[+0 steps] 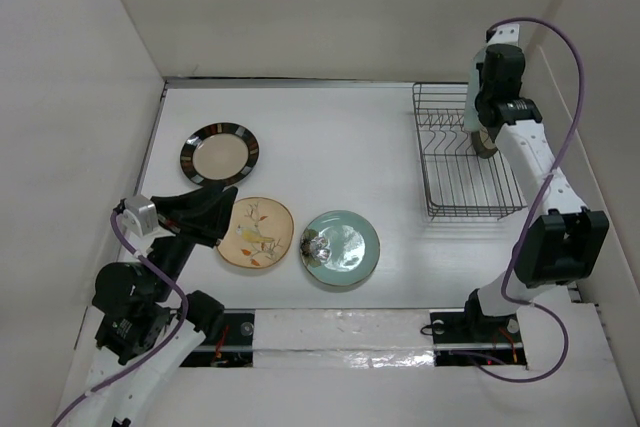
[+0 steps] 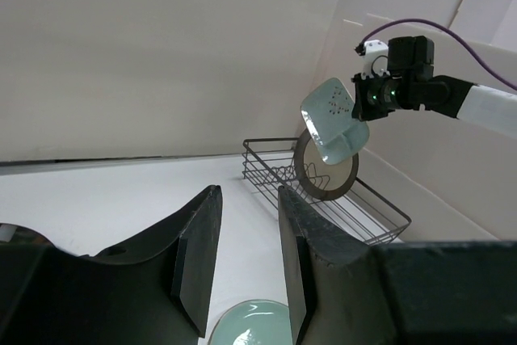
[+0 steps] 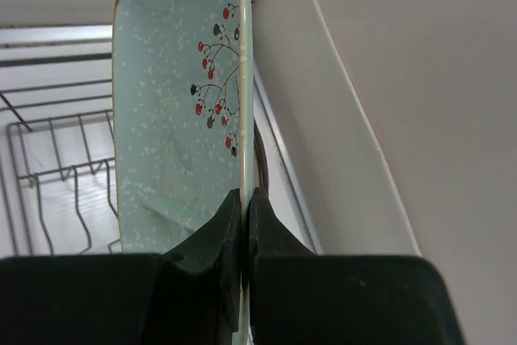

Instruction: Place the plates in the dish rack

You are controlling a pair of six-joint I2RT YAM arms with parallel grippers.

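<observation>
Evidently the right tool is doing the work. It is clamped on the rim of the squarish pale green plate and holds it on edge, high over the dish rack, which sits at about two o'clock on the table. I'd say the plate is carried upright so that it can drop between the prongs rather than lie flat across them. A thin pinch on the rim also leaves both faces clear of the wires.

One dark-rimmed cream plate already stands in the rack, just behind and below the green one. The free slot is probably beside it.

Three plates lie flat on the table. The striped plate is at ten o'clock, the floral plate at eight, and the round celadon plate near six. The floral and celadon rims almost touch.

The left tool is held still high above the table, with its jaws apart and nothing between them. It may make the next pick, since the floral plate is the one closest to that arm. Because the plate lies flat, one finger would have to slip under its rim.
</observation>
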